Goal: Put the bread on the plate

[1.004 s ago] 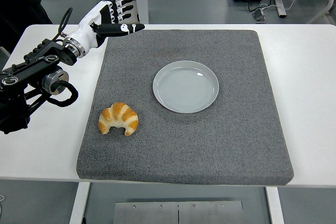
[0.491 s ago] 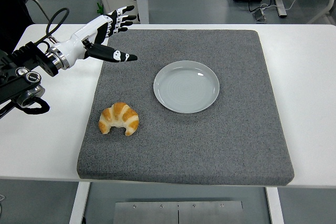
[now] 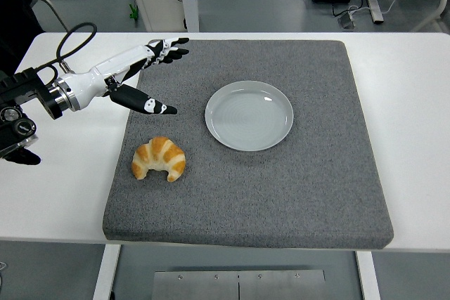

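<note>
Over the mat's (image 3: 281,194) left edge, left robot hand (image 3: 137,75) spread, empty, approaching; next, lower onto croissant (image 3: 159,159), plate (image 3: 249,116) waiting.

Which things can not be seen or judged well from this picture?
- Right arm: not in the head view at all.
- Left hand: its height over the grey mat is unclear from above.
- Croissant: its underside is hidden by its own body.
- Plate: its rim depth is hard to judge from above.
- Left arm: cut off by the left edge.
</note>
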Action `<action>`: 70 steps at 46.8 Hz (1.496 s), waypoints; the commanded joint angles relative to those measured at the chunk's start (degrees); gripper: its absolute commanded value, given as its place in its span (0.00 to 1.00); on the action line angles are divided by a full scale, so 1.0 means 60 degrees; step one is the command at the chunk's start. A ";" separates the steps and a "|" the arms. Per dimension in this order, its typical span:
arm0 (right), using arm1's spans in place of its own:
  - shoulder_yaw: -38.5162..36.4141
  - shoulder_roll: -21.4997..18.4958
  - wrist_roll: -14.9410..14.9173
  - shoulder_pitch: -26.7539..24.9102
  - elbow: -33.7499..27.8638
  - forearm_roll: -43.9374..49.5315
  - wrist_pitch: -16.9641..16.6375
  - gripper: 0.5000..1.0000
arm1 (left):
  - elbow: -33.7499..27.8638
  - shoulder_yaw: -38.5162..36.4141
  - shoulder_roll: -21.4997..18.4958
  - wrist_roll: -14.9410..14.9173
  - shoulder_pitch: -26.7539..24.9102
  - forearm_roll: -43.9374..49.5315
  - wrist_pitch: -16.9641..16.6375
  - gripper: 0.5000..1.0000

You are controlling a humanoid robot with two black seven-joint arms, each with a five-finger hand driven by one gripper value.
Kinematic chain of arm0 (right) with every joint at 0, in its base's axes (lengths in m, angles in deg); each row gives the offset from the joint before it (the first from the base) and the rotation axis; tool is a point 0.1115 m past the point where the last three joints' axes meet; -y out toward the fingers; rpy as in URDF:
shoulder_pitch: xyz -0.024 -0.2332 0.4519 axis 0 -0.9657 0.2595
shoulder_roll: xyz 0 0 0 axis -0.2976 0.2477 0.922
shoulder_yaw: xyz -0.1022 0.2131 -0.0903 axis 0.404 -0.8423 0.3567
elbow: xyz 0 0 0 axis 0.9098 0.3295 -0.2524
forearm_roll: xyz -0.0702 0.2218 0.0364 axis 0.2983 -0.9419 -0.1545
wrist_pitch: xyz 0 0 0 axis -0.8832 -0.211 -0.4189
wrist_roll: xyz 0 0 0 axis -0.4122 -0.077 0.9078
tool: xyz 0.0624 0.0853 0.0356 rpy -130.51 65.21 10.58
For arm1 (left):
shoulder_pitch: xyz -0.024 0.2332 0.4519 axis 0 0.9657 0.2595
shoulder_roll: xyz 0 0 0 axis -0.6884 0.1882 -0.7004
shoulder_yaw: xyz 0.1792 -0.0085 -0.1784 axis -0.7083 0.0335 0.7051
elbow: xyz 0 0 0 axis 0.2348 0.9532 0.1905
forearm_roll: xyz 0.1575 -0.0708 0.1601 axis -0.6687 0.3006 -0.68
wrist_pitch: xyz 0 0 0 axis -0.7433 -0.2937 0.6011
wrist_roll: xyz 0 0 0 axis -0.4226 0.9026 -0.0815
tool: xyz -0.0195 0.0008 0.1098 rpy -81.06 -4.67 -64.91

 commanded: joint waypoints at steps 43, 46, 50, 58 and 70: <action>0.0000 0.0000 0.0007 -0.0001 -0.0001 0.0003 -0.0006 1.00 | -0.0299 -0.1384 -0.0838 -0.0002 0.0021 -0.2434 0.0454 0.91; 0.0000 0.0000 -0.0008 -0.0001 -0.0001 -0.0011 -0.0006 1.00 | -0.0299 -0.1443 -0.0838 -0.0002 0.0021 -0.2610 0.0425 0.90; 0.0000 0.0000 0.0007 -0.0001 -0.0001 0.0003 -0.0006 1.00 | -0.0299 -0.1473 -0.0823 -0.0002 0.0021 -0.2727 0.0396 0.88; -0.0014 0.0000 -0.0008 -0.0001 -0.0001 0.0003 -0.0006 1.00 | -0.0284 -0.1516 -0.0692 -0.0002 0.0196 -0.2786 -0.0028 0.88; 0.0000 0.0000 -0.0008 -0.0001 -0.0001 0.0003 0.0009 1.00 | -0.0284 -0.2395 -0.0413 -0.0016 0.0388 -0.3299 -0.1522 0.88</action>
